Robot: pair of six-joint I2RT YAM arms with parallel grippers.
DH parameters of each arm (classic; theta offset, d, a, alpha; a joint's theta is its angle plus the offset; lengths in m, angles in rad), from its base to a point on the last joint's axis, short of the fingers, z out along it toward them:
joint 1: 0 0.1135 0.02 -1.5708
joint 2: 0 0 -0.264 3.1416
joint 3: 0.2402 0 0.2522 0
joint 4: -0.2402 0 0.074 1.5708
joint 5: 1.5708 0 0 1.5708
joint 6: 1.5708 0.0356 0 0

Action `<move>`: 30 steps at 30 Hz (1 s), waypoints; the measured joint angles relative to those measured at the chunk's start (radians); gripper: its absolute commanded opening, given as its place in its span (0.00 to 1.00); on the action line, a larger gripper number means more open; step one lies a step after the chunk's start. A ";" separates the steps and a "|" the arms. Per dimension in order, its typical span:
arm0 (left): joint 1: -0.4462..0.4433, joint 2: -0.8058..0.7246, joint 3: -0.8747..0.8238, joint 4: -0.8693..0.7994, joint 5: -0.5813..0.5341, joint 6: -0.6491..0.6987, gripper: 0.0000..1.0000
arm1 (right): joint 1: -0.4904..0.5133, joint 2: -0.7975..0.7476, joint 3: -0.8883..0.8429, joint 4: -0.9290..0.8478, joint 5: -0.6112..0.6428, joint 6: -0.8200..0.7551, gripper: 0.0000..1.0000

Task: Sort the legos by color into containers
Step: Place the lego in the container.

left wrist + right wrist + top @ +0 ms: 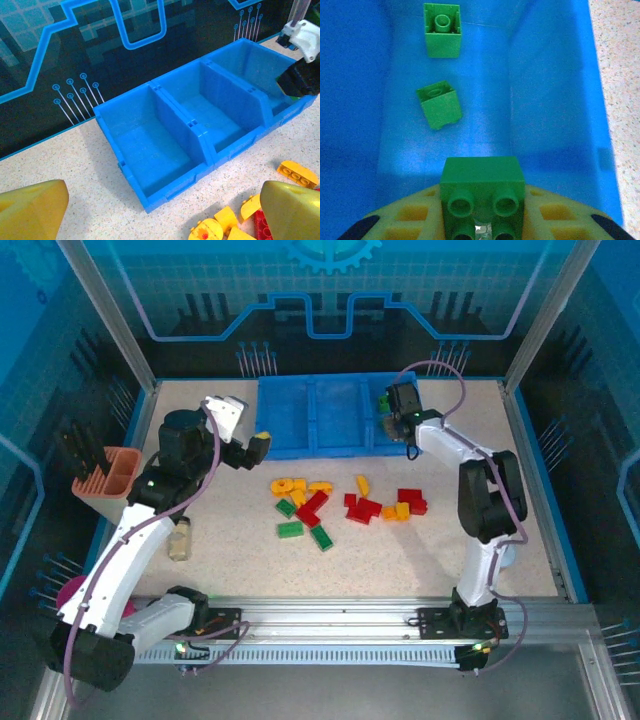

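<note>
Well, my right fingers (410, 216) pinch this green brick (481, 192) by its smooth sides over the tray's (555, 100) right end, surely light, hard, slippery; left fingers (30, 210) spread

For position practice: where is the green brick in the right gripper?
Right wrist view, bottom centre: the green brick sits in the right gripper, above the tray's right compartment, near two loose green bricks.

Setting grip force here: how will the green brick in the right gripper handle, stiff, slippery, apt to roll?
The green brick looks like hard moulded plastic, so probably stiff and light in the right gripper. Its glossy faces may slip. Boxy, it likely won't roll, though the tilted green brick in the tray suggests tumbling.
</note>
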State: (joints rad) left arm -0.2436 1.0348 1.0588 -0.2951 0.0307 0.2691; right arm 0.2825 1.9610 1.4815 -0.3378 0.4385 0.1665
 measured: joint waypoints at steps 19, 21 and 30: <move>0.000 0.000 0.000 0.000 -0.001 -0.001 0.99 | -0.025 0.165 0.170 -0.014 -0.043 -0.021 0.49; 0.000 0.000 0.000 0.000 0.000 -0.001 1.00 | -0.024 0.164 0.168 -0.016 -0.047 -0.021 0.48; -0.001 -0.014 0.000 0.001 -0.008 0.000 0.99 | 0.027 -0.067 -0.029 -0.069 -0.076 -0.010 0.52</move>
State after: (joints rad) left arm -0.2447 1.0206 1.0584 -0.2939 0.0227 0.2687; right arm 0.3099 1.8938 1.4525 -0.4068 0.3622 0.1562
